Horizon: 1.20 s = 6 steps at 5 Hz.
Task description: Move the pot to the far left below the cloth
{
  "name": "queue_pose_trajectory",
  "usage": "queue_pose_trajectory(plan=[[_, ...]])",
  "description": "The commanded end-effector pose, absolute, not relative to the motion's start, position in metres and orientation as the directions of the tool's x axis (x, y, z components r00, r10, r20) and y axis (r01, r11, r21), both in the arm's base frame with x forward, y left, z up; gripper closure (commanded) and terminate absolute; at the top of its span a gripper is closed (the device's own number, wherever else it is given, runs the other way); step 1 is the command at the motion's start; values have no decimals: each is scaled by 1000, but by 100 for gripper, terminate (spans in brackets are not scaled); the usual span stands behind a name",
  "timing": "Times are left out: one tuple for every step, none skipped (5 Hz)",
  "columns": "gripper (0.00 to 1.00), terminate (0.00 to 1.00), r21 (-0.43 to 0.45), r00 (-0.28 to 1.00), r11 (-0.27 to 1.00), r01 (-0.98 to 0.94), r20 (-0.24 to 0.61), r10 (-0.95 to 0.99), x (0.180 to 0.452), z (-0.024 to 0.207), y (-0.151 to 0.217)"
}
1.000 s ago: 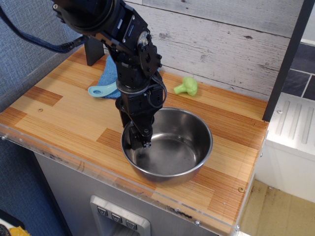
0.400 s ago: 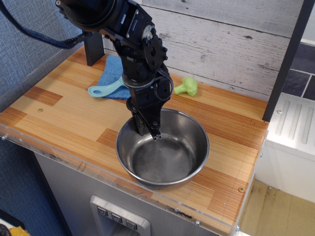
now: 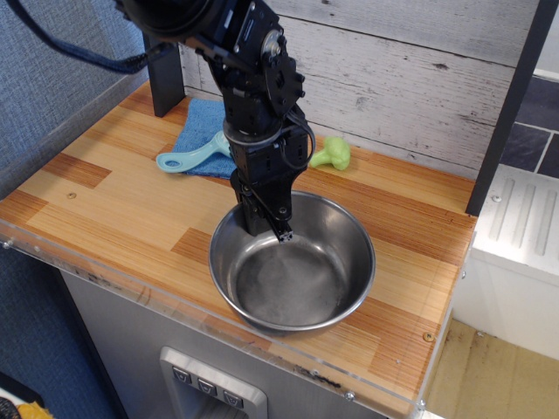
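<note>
The shiny steel pot [image 3: 307,281] sits at the front middle of the wooden counter. My gripper [image 3: 269,229] reaches down at the pot's back-left rim. One finger is inside the bowl and the other is at the outside wall, so the jaws are closed on the rim. The blue cloth [image 3: 197,125] lies at the back left, partly hidden behind my arm. The pot is to the right of the cloth and nearer the front edge.
A light-blue brush [image 3: 186,159] lies on the cloth's front edge. A green toy [image 3: 331,154] sits behind the pot near the plank wall. A black post [image 3: 164,80] stands at the back left corner. The counter's front edge [image 3: 131,292] has a clear plastic lip.
My gripper has moved only slightly and is still at the pot's back-left rim. The pot has shifted slightly left.
</note>
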<state>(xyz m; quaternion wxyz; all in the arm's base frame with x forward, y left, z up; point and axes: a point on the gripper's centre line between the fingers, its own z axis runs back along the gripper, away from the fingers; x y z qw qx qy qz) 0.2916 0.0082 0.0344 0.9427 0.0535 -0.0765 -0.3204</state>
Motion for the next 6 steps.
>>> queue_pose_trajectory(plan=[[100, 0, 231, 800, 836, 498, 251, -546, 332, 96, 19], [100, 0, 245, 817, 860, 447, 279, -504, 338, 115, 27], [100, 0, 236, 856, 895, 378, 281, -435, 327, 120, 44], [100, 0, 226, 898, 929, 295, 266, -350, 310, 119, 73], [100, 0, 209, 931, 954, 216, 248, -266, 299, 110, 105], [100, 0, 178, 954, 971, 161, 224, -200, 295, 95, 128]])
